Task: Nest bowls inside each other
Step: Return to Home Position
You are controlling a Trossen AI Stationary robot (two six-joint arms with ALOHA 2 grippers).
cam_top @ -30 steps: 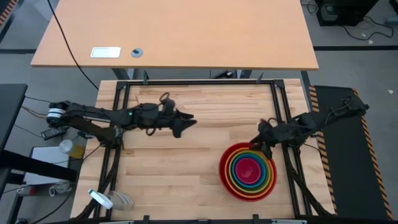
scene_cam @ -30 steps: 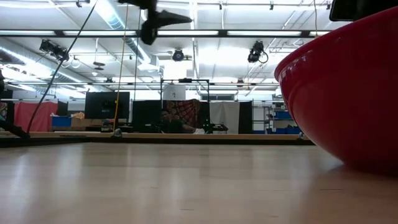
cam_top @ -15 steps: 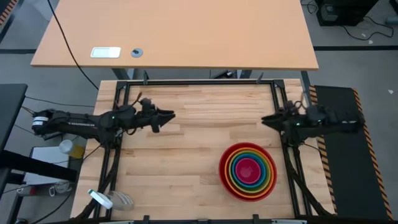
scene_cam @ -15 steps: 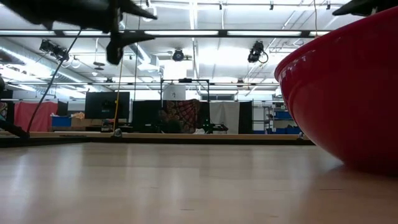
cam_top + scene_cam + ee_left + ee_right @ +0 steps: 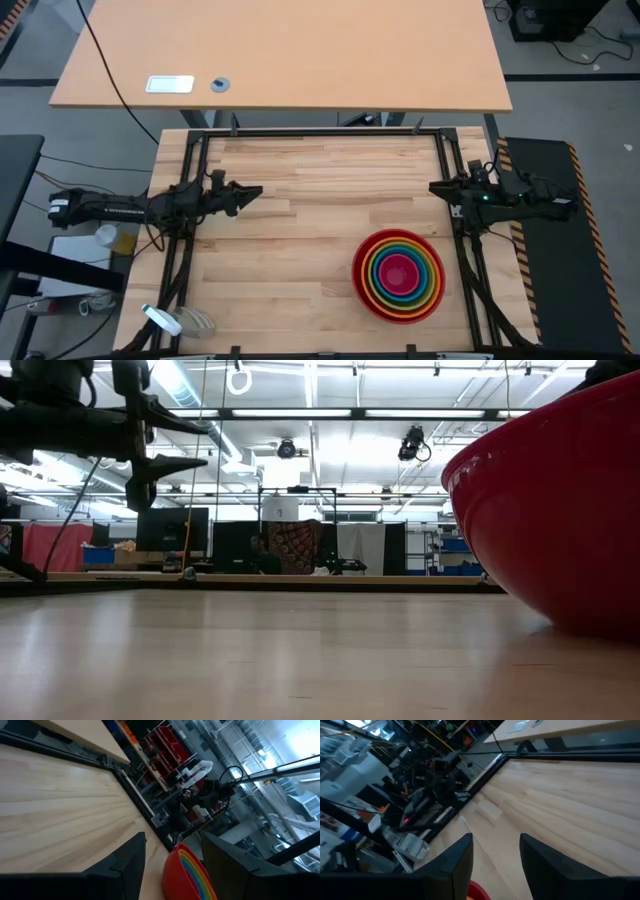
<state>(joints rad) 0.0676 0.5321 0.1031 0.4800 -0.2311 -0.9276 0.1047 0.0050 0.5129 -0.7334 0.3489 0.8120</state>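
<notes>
The bowls [image 5: 398,275] sit nested in one stack on the table's near right part. The red one is outermost, with orange, green and blue rings inside it and pink at the centre. The red bowl's wall [image 5: 560,510] fills the right of the low view, its base on the wood. My left gripper [image 5: 252,191] hovers open at the table's left edge, pointing level toward the right; it also shows in the low view [image 5: 200,445] and in its wrist view [image 5: 174,840]. My right gripper [image 5: 436,188] stands open at the right edge, far of the stack [image 5: 495,839]. Neither touches anything.
A black metal frame [image 5: 320,133] runs around the wooden table. Bare wood [image 5: 300,240] lies between the two grippers and left of the stack. A larger desk [image 5: 280,50] with a white card stands beyond the far edge.
My left gripper has drawn back from the table's middle toward its left edge and has sunk lower. My right gripper has pulled away from the stack's far right rim toward the table's right edge and tipped toward level. The bowls have stayed in place.
</notes>
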